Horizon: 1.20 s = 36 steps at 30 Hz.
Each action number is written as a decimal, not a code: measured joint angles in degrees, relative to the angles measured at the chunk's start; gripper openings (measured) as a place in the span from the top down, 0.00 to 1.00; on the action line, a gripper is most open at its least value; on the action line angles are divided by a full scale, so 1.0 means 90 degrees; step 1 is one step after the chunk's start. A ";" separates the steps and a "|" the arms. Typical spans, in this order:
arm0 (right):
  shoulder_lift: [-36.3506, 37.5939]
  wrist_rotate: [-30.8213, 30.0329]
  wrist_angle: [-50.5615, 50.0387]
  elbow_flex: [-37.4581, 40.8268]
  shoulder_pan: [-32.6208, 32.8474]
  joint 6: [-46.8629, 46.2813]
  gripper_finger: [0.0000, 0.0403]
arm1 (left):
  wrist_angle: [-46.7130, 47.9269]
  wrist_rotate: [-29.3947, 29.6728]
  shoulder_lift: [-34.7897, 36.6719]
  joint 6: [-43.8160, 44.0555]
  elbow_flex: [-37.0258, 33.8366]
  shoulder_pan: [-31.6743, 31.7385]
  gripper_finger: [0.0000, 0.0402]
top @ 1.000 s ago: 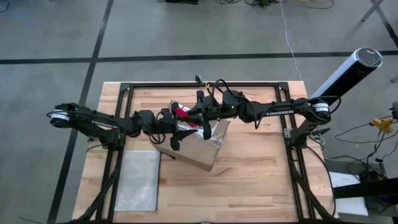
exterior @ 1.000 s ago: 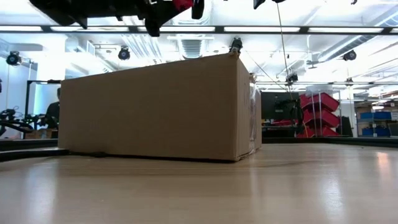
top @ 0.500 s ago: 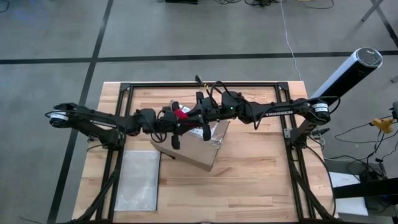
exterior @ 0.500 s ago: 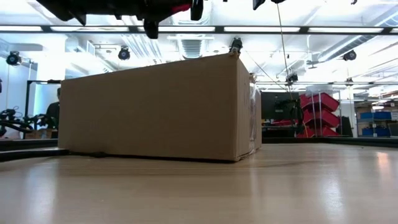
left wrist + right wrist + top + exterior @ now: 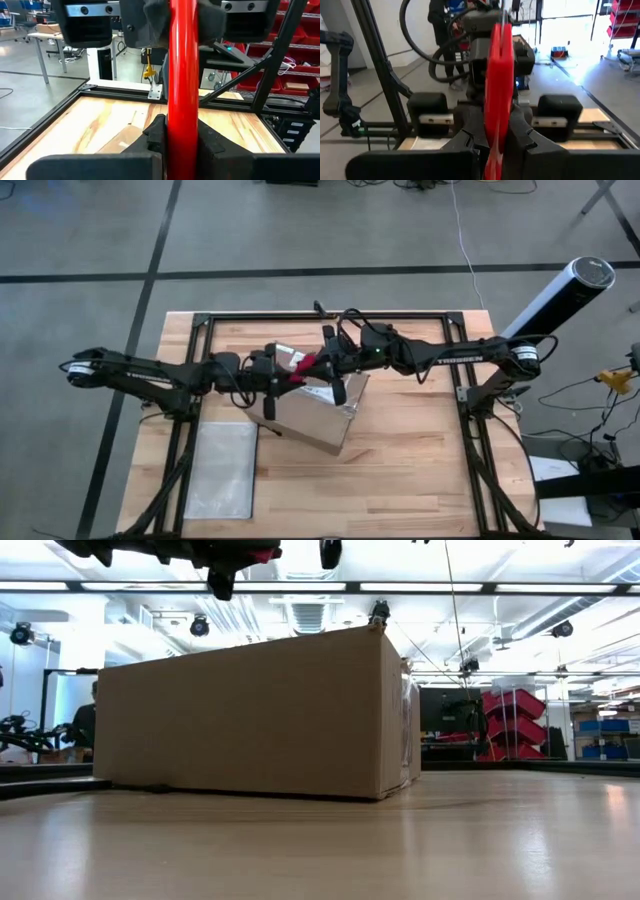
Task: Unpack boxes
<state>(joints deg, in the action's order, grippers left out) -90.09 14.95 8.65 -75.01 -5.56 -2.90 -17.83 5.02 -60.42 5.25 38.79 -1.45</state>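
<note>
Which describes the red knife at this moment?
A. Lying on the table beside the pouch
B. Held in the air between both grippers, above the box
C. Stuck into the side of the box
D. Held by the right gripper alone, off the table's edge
B: in the high view the red knife spans the left gripper and right gripper over the box, and each wrist view shows fingers clamped on it.

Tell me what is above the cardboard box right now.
Above the cardboard box both grippers meet on a red utility knife, the left gripper and right gripper each clamped on it. The arms hide much of the box top.
</note>
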 joint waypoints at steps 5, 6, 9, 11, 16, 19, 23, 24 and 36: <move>0.0095 0.0010 -0.0554 0.0005 -0.0002 0.0045 0.94 | 0.0186 0.0035 0.0128 -0.0008 -0.0011 0.0000 0.93; 0.0102 0.0014 -0.0565 0.0009 -0.0003 0.0046 0.94 | 0.0198 0.0048 0.0136 -0.0012 -0.0011 0.0000 0.93; 0.0124 0.0029 -0.0596 0.0023 -0.0006 0.0049 0.92 | 0.0234 0.0087 0.0161 -0.0024 -0.0012 0.0000 0.93; 0.0139 0.0038 -0.0617 0.0032 -0.0009 0.0051 0.90 | 0.0258 0.0113 0.0178 -0.0032 -0.0013 0.0000 0.93; 0.0175 0.0062 -0.0669 0.0056 -0.0014 0.0057 0.87 | 0.0317 0.0178 0.0220 -0.0051 -0.0014 0.0000 0.93; 0.0197 0.0077 -0.0701 0.0070 -0.0018 0.0060 0.85 | 0.0353 0.0217 0.0246 -0.0063 -0.0015 0.0000 0.93; 0.0289 0.0091 -0.0775 0.0081 -0.0005 0.0179 0.78 | 0.0154 0.0384 0.0341 -0.0074 0.0032 0.0007 0.93; 0.0353 0.0097 -0.0807 0.0081 -0.0005 0.0240 0.76 | 0.0119 0.0444 0.0409 -0.0072 0.0045 0.0010 0.93; 0.1131 -0.0741 -0.1789 0.0055 -0.0008 0.0886 0.59 | 0.0856 0.0406 0.0972 -0.0106 0.0027 0.0007 0.93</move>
<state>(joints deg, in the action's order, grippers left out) -79.91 8.28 -7.44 -74.52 -5.63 5.07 -10.12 8.67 -51.67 4.30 39.03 -1.39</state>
